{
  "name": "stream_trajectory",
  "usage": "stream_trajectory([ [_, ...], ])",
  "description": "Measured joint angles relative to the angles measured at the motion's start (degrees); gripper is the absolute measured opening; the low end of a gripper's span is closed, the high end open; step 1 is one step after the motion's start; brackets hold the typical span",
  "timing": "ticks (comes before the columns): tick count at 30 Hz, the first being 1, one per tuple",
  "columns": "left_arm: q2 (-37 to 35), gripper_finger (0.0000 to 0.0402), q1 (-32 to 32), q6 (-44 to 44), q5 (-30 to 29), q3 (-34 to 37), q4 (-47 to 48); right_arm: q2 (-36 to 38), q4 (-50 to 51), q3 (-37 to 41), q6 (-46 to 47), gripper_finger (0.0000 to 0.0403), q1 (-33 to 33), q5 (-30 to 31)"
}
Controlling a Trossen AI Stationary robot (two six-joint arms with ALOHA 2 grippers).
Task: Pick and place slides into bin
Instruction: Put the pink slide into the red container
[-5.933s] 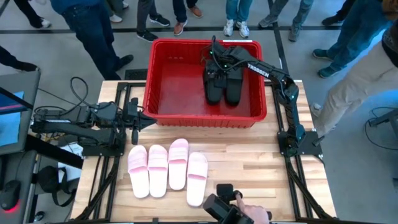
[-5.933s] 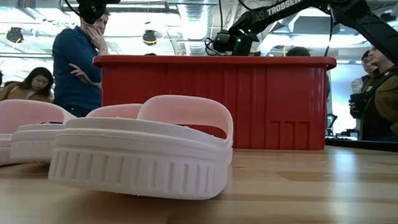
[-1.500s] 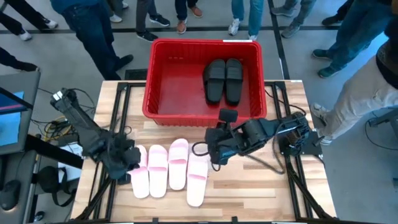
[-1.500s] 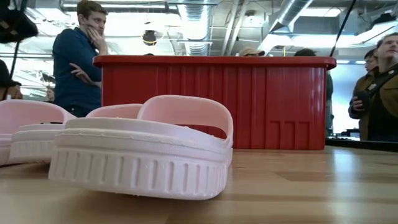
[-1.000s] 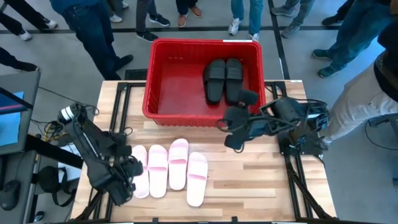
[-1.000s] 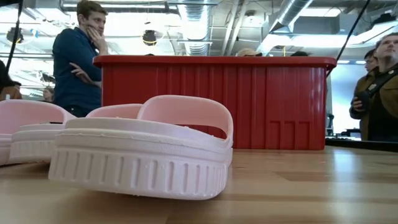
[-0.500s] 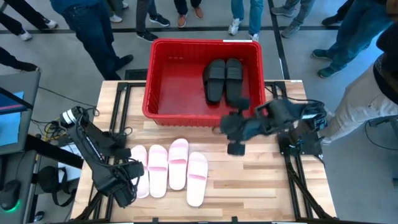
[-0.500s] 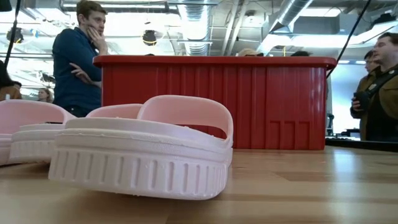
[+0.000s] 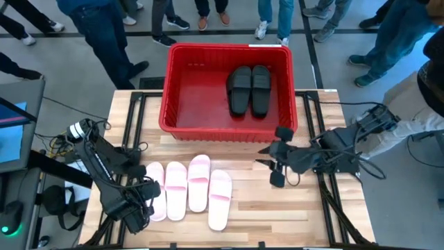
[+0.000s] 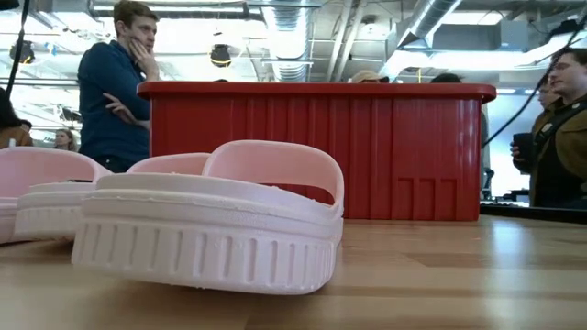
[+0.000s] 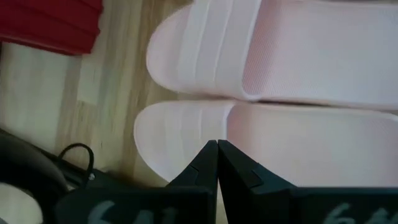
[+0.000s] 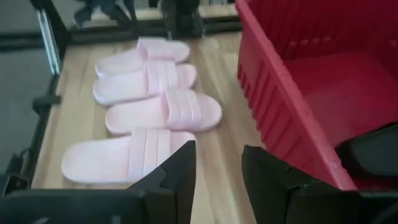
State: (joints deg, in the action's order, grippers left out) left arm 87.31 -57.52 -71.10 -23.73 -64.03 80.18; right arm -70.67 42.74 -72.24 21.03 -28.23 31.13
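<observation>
Left arm reaches from the bench's left edge toward the near side, elbow bent, its left hand low over the outermost of the four pink slides; the left wrist view shows its two fingers pressed together with no gap and nothing between them, tips over the strap end of that slide. Right arm is held high across the right half of the bench, forearm roughly level, its right hand pointing toward the pink row from just in front of the red bin. In the right wrist view its fingers stand apart with bare bench showing between them, gripping nothing. The four pink slides lie side by side, soles down, on the near left part of the bench, apart from the bin. Two black slides lie side by side inside the bin, toward its right wall. People stand beyond the bench's far edge.
</observation>
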Motion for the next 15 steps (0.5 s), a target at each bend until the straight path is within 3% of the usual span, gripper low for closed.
stream_trajectory([
  [7, 0.00, 0.0000, -0.21, -0.90, -0.78, 0.02, 0.13, 6.13, -17.17, 15.14, 0.03, 0.0118, -1.14, -1.06],
  [15, 0.00, 0.0028, -0.63, -3.70, 1.14, 0.02, 0.13, 7.91, -23.72, 22.11, 0.01, 0.0118, -1.11, -1.04],
])
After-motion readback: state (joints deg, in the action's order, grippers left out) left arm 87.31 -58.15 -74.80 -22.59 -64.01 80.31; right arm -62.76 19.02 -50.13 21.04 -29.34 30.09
